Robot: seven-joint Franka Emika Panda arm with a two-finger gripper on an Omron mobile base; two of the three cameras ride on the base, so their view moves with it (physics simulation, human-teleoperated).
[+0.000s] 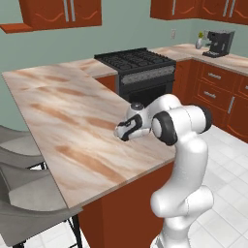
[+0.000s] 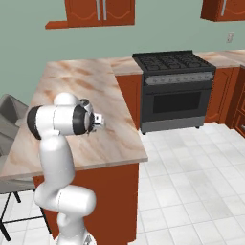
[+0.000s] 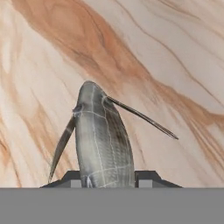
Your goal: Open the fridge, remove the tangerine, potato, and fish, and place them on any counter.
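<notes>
1. Beige-pink marbled stone with brown streaks makes up the large counter point(image 1: 72, 121) on its red-brown wooden base; a black gas stove point(image 2: 174, 88) stands beyond it against a pale green wall, and red-brown cabinets point(image 1: 60, 12) are hung above.

2. Held over this counter, the white arm's two-finger gripper point(image 3: 107, 183) is seen with its jaws narrow and pinched on a slim silvery-grey fish point(image 3: 103, 140) — the body rises between the dark finger tips point(image 3: 70, 178), thin fins splayed to either side.

3. How high the fish hangs above the stone cannot be told from the hand view; a release from too high could be followed by a bounce or a slide.

4. The grip seems to be taken at one end of a smooth tapered body, so a slip or a swing during lowering is judged possible.

5. Well in from the counter's edges point(image 2: 119, 158) the hand is placed — a fish let go there is unlikely to slide off to the tiled floor point(image 2: 191, 182).

6. No brand, label or writing can be read on anything; the coffee machine point(image 1: 219, 43) in the far corner is too small for any marking to be made out.
</notes>
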